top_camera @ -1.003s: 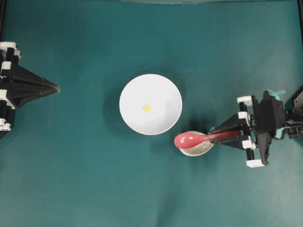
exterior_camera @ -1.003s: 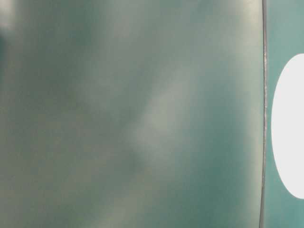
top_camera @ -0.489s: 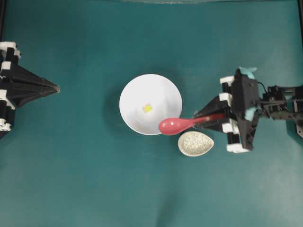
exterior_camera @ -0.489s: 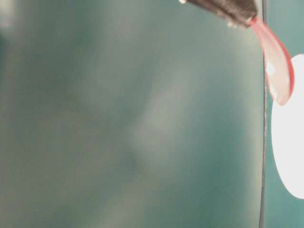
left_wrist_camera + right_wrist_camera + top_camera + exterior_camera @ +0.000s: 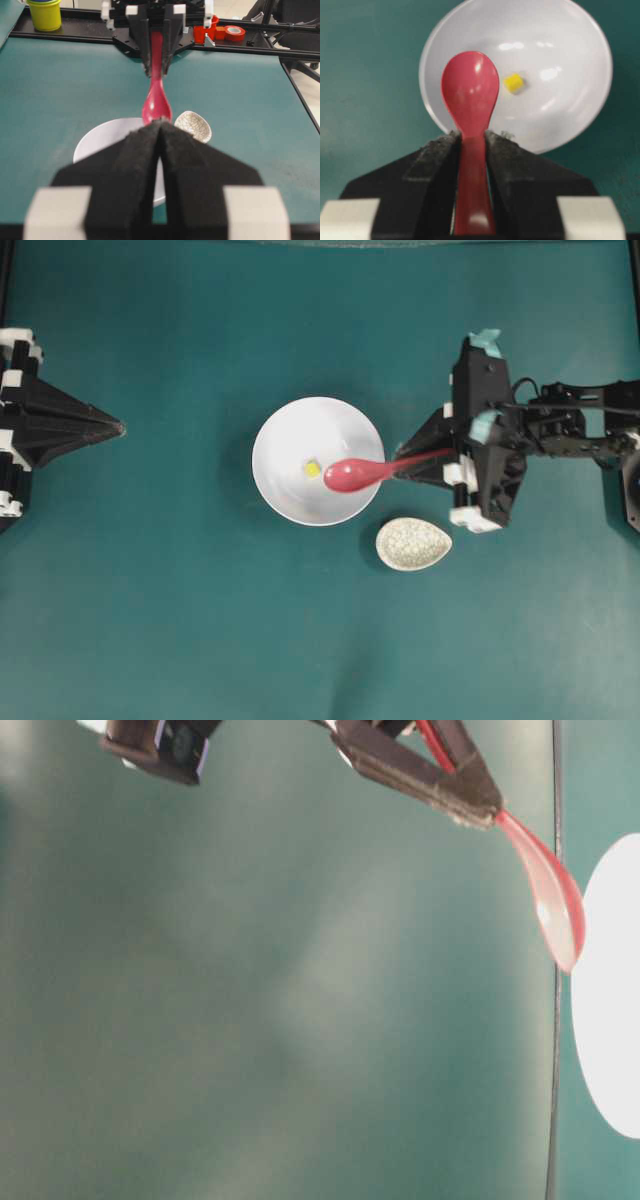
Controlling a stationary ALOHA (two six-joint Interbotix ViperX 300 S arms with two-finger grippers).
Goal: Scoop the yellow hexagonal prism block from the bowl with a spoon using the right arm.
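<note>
- Your right gripper [image 5: 432, 458] is pinching the spoon [image 5: 372, 470] by its handle, jaws pressed against both sides of it, at three o'clock from the bowl [image 5: 300, 425].
- The spoon's scoop is hanging over the bowl's three o'clock side, hollow facing up.
- The yellow hexagonal prism block [image 5: 313, 469] is lying inside the bowl near its middle, just at nine o'clock of the scoop's tip.
- A speckled spoon rest [image 5: 413, 543] is sitting at five o'clock from the bowl, apart from it.
- Your left gripper [image 5: 160, 131] is waiting far at nine o'clock, fingers pressed together on nothing.
</note>
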